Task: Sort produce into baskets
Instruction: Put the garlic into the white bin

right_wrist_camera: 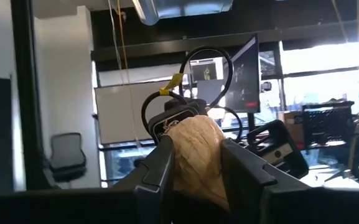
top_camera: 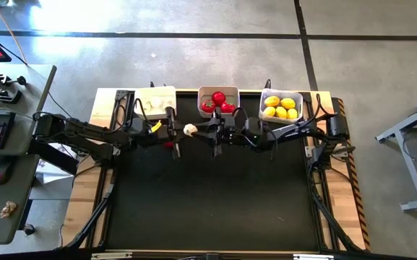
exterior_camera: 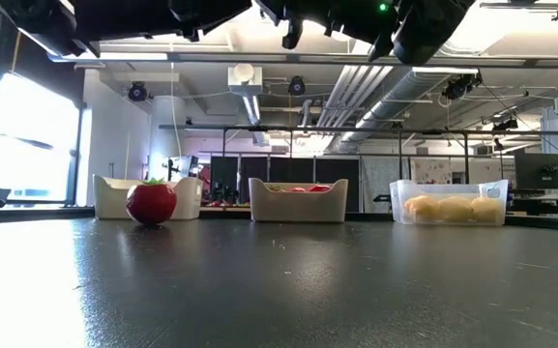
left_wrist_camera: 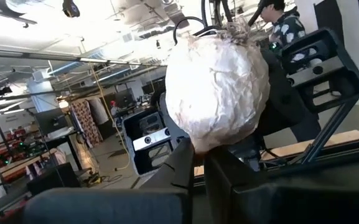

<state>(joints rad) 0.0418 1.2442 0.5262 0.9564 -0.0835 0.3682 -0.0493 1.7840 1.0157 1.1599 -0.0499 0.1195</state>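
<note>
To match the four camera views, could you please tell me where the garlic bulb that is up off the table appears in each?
High view: garlic bulb between the arms, before the tomato basket.
Low view: not in it.
Left wrist view: centre, above the shut left gripper.
Right wrist view: clamped in the right gripper.
Landmark: the tomato basket, high and low views only.

Two dark jointed arms point(top_camera: 85, 133) carry looping black cables and flat dark fingers point(right_wrist_camera: 157, 165).
</note>
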